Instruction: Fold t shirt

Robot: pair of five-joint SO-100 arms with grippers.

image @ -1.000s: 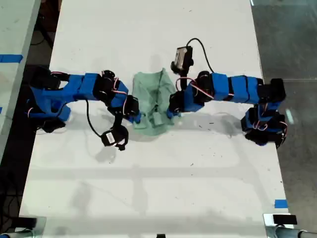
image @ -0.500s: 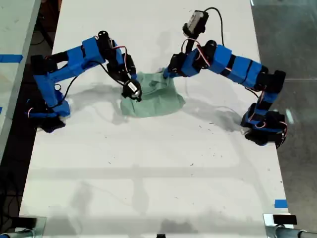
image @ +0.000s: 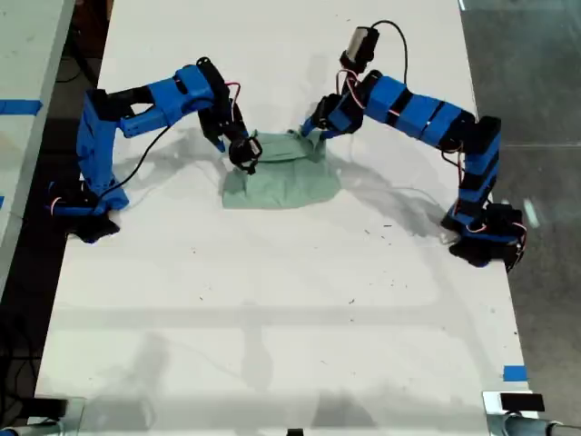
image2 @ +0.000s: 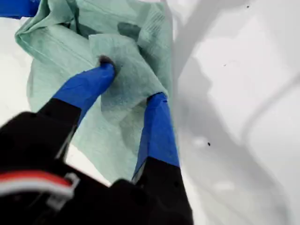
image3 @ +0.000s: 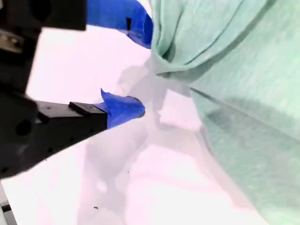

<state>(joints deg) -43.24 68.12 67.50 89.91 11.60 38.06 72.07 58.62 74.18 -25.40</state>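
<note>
Two grippers at a crumpled t shirt (image: 281, 177) on the white table (image: 272, 309).

The first wrist view shows my first gripper (image2: 129, 86) with jaws apart around a fold of cloth. The second wrist view shows my second gripper (image3: 136, 65) with jaws apart, one fingertip touching the shirt's edge, a detail too small in the exterior view.

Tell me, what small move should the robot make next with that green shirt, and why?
Probably lift my first gripper straight up off the t shirt. Its jaws stand open with a flap of cloth loose between them, and my second gripper is open too, at the cloth's edge. Rising straight should avoid dragging the fold.
</note>
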